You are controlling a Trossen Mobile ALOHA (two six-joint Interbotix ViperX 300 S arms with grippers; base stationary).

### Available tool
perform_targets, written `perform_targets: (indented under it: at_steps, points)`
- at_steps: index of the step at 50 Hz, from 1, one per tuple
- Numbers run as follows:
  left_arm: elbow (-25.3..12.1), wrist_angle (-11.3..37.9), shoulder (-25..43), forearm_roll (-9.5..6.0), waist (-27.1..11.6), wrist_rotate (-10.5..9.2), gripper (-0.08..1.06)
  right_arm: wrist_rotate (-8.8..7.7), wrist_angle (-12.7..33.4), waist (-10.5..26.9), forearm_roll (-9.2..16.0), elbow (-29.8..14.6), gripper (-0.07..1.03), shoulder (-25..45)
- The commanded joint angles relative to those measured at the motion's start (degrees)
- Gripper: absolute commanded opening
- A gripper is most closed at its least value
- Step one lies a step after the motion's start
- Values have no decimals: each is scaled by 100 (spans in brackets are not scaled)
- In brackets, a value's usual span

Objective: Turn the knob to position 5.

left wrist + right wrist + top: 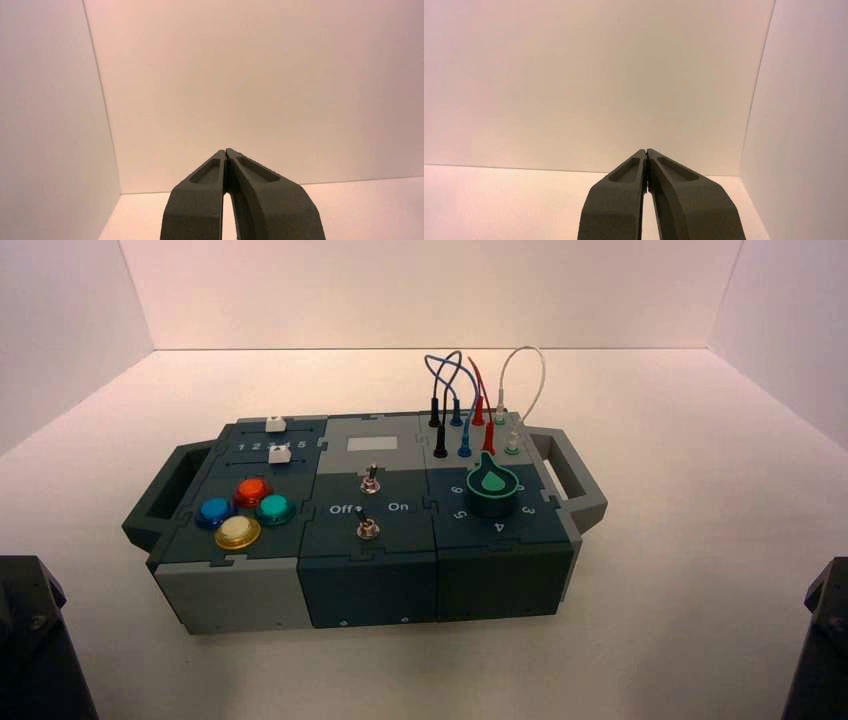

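Fingers of left gripper [226, 152] and right gripper [645, 151] are closed, empty; wires [470, 390] behind the knob [492, 488] could snag the approach

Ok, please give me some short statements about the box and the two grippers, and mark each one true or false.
1. The left gripper is shut. True.
2. The right gripper is holding the green knob. False: it is shut on nothing, and its wrist view shows only bare walls and floor, not the box.
3. The knob sits on the right part of the box, in front of the plugged wires. True.
4. The four round push buttons are on the right side of the box. False: they are on its left side.
5. Nothing touches the knob. True.
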Motion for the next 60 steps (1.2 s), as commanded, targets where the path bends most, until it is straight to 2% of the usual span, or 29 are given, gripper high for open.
perform_targets:
  at_steps: [1,20,27,38,44,45,46,60]
  points:
    - [-185,18,18,9,18,35,-3,18,-9,26,18,-158,-2,44]
    - [-176,88,9,9,18,26,-3,18,62,35,26,-158,-2,44]
    - [-229,334,18,0,18,0,-3,26,334,141,26,-220,-2,44]
    - [-448,1081,70,-35,-272,-79,-3,18,1547,237,62,-492,-2,167]
    - [-615,1441,185,-70,-475,-132,-3,18,2021,272,141,-650,-2,281]
    - [-659,1556,211,-70,-527,-123,-3,26,2153,281,158,-694,-2,308]
    - [-738,1793,264,-70,-598,-132,-3,26,2505,281,176,-817,-2,369]
    - [-1424,3349,835,-70,-1336,-123,-3,9,4061,352,334,-1239,-2,580]
